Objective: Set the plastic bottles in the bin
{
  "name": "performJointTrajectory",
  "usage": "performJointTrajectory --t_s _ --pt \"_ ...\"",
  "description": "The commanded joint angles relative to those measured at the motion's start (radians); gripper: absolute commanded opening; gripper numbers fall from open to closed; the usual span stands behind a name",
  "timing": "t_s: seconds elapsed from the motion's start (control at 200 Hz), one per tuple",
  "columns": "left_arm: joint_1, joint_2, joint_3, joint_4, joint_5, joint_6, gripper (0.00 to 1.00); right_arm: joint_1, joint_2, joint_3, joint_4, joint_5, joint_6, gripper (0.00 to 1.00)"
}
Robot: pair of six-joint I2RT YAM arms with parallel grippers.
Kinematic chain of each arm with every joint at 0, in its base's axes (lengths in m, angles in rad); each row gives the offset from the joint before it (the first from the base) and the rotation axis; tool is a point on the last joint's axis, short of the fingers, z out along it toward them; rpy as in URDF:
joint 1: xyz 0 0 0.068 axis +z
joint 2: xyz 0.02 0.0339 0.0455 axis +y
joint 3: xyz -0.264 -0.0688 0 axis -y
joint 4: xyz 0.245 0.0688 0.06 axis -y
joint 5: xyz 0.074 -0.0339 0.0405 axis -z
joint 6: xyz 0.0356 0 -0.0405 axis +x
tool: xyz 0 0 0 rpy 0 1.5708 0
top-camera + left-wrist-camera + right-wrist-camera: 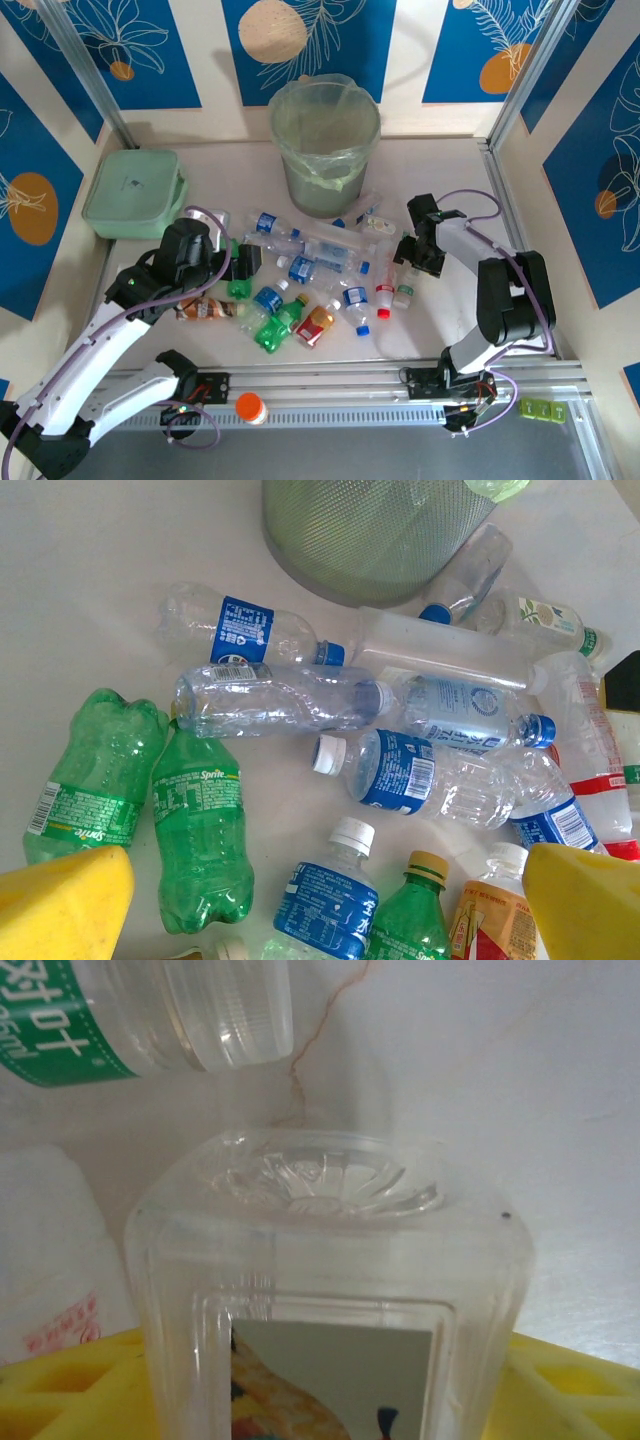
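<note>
Green lidded box [133, 195] left of bin [322, 182] — bottles [268, 225] strewn before it.

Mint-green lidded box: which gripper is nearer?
Left. The left gripper is at the bottle pile's left side, lower-right of the box; the right gripper is across the pile, at its right side.

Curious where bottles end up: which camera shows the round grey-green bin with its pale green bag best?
The top external view: the round grey-green bin shows whole, rim and pale green bag included. The left wrist view crops the bin to its lower mesh wall.
</note>
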Motion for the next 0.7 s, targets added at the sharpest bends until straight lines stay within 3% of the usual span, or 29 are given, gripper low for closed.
performJointTrajectory --t_s 0.0,0.23,0.44,0.695 --pt "0.005 -0.006 -0.012 0.022 -0.002 0.021 0.99 0.0 0.005 0.005 0.01 -0.001 0.015 0.63" --pt "0.011 -0.001 -0.012 0.022 0.004 0.023 0.99 -0.003 -0.039 -0.016 -0.002 0.015 0.027 0.44" --pt "0.017 -0.004 -0.01 0.034 0.032 0.019 0.99 -0.003 -0.131 -0.032 -0.04 0.029 0.035 0.4" --pt "0.015 -0.059 -0.001 0.043 0.1 -0.023 0.99 0.027 -0.348 -0.039 -0.139 0.008 0.047 0.39"
